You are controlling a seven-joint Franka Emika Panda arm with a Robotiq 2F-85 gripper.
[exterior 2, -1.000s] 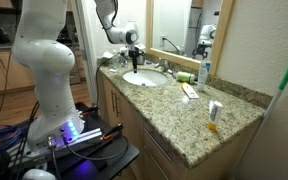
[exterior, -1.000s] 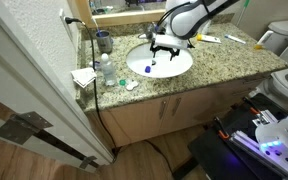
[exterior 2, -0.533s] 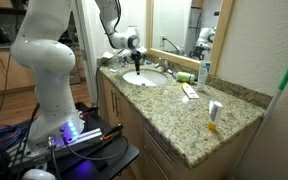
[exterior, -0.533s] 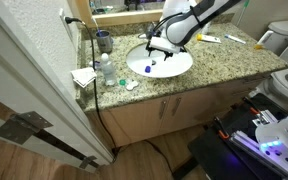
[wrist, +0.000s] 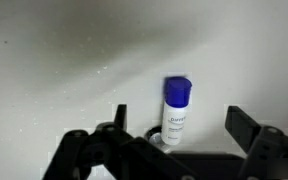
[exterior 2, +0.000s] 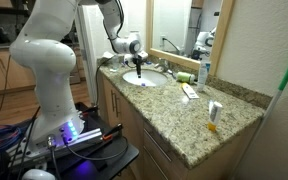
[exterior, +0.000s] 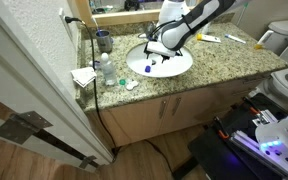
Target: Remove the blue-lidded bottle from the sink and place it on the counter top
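The blue-lidded bottle is a small whitish bottle with a dark blue cap. It lies on the white sink floor next to the drain. In an exterior view it shows as a small blue spot in the sink. My gripper is open, with one finger on each side of the bottle and a gap on both sides. In both exterior views the gripper hangs low over the basin. The granite counter top surrounds the sink.
A taller clear bottle, a white cloth and a cup stand beside the basin. A green tube, a flat tube and a small orange-capped bottle lie on the counter. The mirror wall is behind.
The gripper has moved down and a little sideways over the sink, closer to the bottle. The bottle has not moved.
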